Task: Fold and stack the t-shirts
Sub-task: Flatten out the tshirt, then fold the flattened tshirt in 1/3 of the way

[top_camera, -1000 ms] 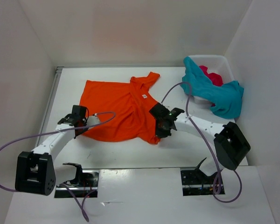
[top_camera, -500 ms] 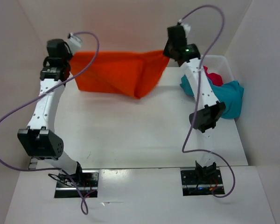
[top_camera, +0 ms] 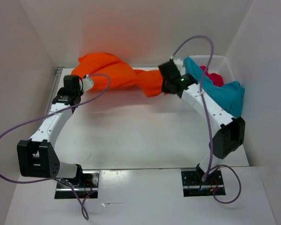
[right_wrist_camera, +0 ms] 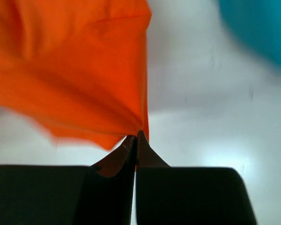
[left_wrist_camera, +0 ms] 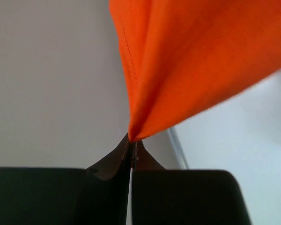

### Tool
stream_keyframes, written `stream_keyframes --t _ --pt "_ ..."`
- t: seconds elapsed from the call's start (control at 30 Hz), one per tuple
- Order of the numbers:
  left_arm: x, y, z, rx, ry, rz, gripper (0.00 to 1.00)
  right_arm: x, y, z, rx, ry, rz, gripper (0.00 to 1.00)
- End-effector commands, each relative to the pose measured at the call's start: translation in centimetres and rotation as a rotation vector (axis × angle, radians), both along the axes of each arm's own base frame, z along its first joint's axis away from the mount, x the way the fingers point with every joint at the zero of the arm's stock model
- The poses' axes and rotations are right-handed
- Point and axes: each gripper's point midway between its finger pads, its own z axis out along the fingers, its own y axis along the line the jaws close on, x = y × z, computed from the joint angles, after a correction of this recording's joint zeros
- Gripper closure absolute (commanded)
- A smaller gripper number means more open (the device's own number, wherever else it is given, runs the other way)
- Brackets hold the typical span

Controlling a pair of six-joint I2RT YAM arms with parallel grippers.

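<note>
so this was early days. both pincers were clamped fully closed on the orange t-shirt (top_camera: 114,75): the left gripper (left_wrist_camera: 132,144) had one bit of its edge and the right gripper (right_wrist_camera: 136,137) had another. the shirt was bunched and twisted between them over the far side of the table (top_camera: 131,136), nowhere near flat. no fold looked done on it. the teal t-shirt (top_camera: 232,96) was draped over the rim of the white basket (top_camera: 225,62), with the pink-red t-shirt (top_camera: 213,77) inside, neither one folded. so i'd guess all three folds plus the stacking were left.
</note>
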Motion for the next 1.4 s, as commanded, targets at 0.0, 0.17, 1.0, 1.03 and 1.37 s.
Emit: stream_keyframes --t 0.0,0.17,1.0,1.03,1.37 --pt "-4.2 1.0 -3.2 0.038 0.128 0.033 1.00 -3.9 0.2 -5.0 0.096 0.092 -0.020 1.00" --pt "-11.3 0.8 -11.3 0.025 0.437 0.049 1.00 -12.3 2.5 -15.7 0.091 0.366 0.049 1.00" --pt "-18.7 1.7 -16.2 0.028 0.607 0.124 0.96 -18.2 5.4 -18.9 0.046 0.510 0.169 1.00" --pt "-18.2 1.5 -16.3 0.010 0.597 0.130 0.96 -16.1 6.4 -18.1 0.038 0.477 0.207 1.00" --pt "-12.5 2.8 -15.4 -0.093 0.489 0.240 0.96 -5.0 5.7 -16.6 -0.040 0.345 0.210 1.00"
